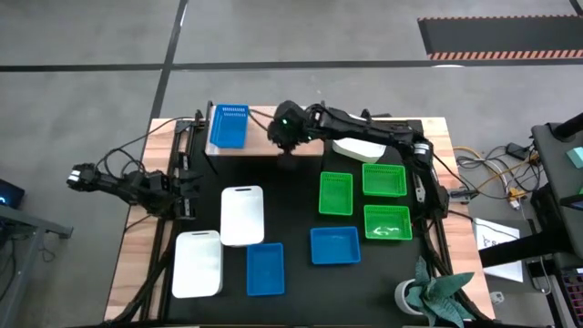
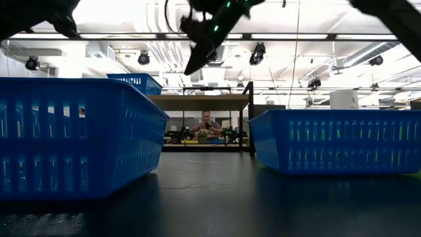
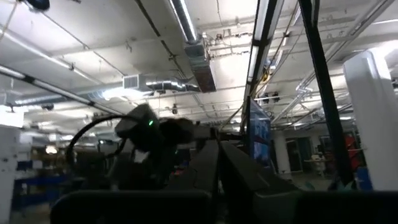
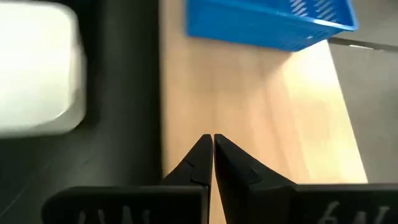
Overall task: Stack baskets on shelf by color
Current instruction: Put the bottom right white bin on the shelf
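Note:
The shelf (image 1: pixel 260 137) stands at the table's far edge, and one blue basket (image 1: pixel 228 126) rests on its left end. My right gripper (image 4: pixel 212 140) hovers shut over the shelf's bare wood top (image 4: pixel 249 112), just right of that blue basket (image 4: pixel 267 22); it holds nothing. A white basket (image 1: pixel 360 148) lies partly hidden under the right arm. On the table lie two white baskets (image 1: pixel 242 215) (image 1: pixel 198 264), two blue ones (image 1: pixel 265 269) (image 1: pixel 334 245) and three green ones (image 1: pixel 335 193) (image 1: pixel 384 179) (image 1: pixel 387 222). My left gripper (image 3: pixel 217 155) waits shut at the table's left edge.
In the low view two blue baskets (image 2: pixel 72 138) (image 2: pixel 335 138) stand close on either side, with the shelf (image 2: pixel 197 102) behind them. A potted plant (image 1: pixel 428 296) sits at the near right corner. Cables hang off the table's right side. A person sits far behind the table (image 2: pixel 207 125).

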### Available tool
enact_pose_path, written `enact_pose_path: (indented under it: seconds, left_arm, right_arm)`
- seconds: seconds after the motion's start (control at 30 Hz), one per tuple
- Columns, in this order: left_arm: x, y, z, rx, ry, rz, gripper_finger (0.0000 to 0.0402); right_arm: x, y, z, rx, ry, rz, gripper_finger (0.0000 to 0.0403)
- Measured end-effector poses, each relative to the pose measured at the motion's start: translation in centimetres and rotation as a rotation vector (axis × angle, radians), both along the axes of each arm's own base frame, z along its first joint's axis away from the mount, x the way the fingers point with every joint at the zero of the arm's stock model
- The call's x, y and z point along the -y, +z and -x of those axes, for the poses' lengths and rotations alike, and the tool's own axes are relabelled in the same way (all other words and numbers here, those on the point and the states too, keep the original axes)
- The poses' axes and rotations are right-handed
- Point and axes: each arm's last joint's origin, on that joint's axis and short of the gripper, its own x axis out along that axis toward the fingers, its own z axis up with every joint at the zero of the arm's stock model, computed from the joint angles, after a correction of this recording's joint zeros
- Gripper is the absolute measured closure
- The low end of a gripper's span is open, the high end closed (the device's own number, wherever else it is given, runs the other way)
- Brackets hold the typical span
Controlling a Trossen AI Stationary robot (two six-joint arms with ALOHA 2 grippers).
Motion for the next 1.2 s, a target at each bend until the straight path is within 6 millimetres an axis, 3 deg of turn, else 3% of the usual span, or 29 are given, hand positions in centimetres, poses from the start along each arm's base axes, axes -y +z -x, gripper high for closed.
enact_pose_path:
  seconds: [0.17, 0.33, 0.57, 0.83, 1.0, 1.2]
  left_arm:
    - [0.0, 0.3, -1.3, -0.082, 0.044, 0.144, 0.0402]
    - [0.2, 1.3, -3.5, -0.191, 0.154, 0.251, 0.0402]
    - [0.9, 5.0, -6.8, -0.353, 0.256, 0.261, 0.0402]
    - [1.3, 9.5, -10.0, -0.737, 0.346, 0.274, 0.0402]
    - [2.1, 10.7, -11.3, -0.965, 0.205, 0.397, 0.0402]
    - [4.4, 9.2, -13.8, -1.274, -0.11, 0.386, 0.0402]
  right_arm:
    - [-4.4, 2.1, 2.4, -0.021, 0.07, 0.008, 0.0394]
    - [-8.3, 3.1, 6.0, 0.0, 0.116, -0.021, 0.0394]
    - [-12.1, 2.2, 10.7, 0.079, 0.182, -0.038, 0.0394]
    - [-15.1, 1.3, 14.7, 0.185, 0.26, -0.058, 0.0394]
    - [-16.2, 0.4, 16.6, 0.268, 0.307, -0.059, 0.0394]
    - [-16.9, -1.7, 18.7, 0.319, 0.344, -0.061, 0.0394]
